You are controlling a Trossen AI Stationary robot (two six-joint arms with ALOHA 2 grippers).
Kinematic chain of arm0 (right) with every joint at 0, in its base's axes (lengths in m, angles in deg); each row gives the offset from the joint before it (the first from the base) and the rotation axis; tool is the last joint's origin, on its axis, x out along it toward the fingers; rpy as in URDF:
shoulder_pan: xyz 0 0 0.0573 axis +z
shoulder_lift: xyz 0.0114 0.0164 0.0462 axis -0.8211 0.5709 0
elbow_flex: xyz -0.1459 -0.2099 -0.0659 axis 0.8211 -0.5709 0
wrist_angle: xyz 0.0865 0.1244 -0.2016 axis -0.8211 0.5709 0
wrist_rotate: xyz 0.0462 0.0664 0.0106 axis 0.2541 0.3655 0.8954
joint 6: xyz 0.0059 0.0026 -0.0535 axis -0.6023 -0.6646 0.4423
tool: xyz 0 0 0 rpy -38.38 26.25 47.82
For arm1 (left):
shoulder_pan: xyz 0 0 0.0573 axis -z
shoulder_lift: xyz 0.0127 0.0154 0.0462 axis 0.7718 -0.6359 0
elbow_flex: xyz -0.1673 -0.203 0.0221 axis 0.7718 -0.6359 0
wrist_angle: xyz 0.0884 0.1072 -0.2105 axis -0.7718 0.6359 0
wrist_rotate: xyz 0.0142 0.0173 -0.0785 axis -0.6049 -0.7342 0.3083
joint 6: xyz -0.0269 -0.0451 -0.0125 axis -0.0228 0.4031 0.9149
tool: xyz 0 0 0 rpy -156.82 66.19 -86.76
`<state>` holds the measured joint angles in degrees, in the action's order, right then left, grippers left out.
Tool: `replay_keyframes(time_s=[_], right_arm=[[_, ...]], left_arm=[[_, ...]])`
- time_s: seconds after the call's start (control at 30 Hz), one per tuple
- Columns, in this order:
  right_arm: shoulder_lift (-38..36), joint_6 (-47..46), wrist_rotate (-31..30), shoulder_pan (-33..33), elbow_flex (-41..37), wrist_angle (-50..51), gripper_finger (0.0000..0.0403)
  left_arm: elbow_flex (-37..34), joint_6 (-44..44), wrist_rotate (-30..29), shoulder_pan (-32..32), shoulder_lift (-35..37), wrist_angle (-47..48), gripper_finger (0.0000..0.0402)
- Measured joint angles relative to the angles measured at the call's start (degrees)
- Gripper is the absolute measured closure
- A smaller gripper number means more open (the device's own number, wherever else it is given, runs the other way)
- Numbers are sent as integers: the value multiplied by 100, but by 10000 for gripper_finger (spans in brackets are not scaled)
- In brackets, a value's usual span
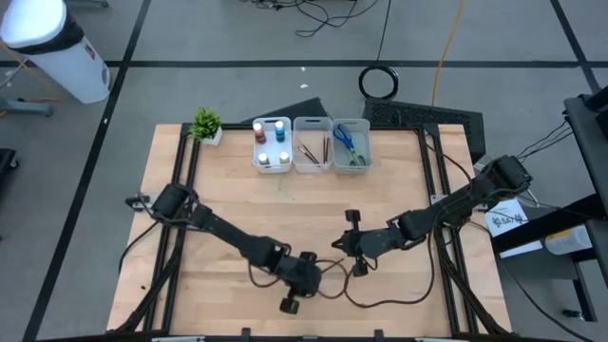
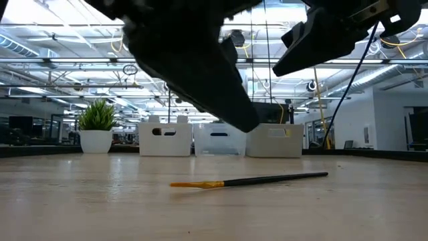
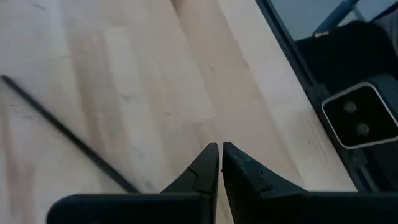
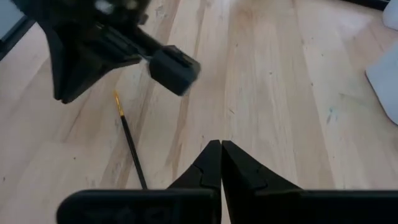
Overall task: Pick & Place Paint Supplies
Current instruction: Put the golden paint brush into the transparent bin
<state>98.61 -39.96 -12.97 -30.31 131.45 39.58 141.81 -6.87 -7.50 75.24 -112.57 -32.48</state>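
A thin dark brush (image 2: 247, 180) with a yellow tip lies flat on the wooden table near its front middle. It also shows in the right wrist view as the brush (image 4: 130, 140) and in the left wrist view as the brush (image 3: 68, 137). My left gripper (image 3: 220, 146) is shut and empty above the table, beside the brush, slanting down toward the near edge. My right gripper (image 4: 220, 143) is also shut and empty, higher up, to the right of the brush. In the high view the left gripper (image 1: 318, 271) and right gripper (image 1: 340, 245) stand close together.
Three whitish bins stand in a row at the far edge: one with paint bottles (image 1: 272, 142), one with brushes (image 1: 313, 147), one with scissors (image 1: 350, 144). A small potted plant (image 1: 206, 124) stands left of them. A dark cable (image 1: 380, 299) loops over the near right of the table.
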Motion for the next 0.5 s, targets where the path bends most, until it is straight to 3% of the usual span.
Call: replay_keyframes(time_s=[0.13,0.5], right_arm=[[-2,1,-2,0,0,-13,403],[-2,107,-13,-92,0,51,403]], left_arm=[[-9,216,242,-166,-56,163,371],[-97,417,33,-253,-53,590,371]])
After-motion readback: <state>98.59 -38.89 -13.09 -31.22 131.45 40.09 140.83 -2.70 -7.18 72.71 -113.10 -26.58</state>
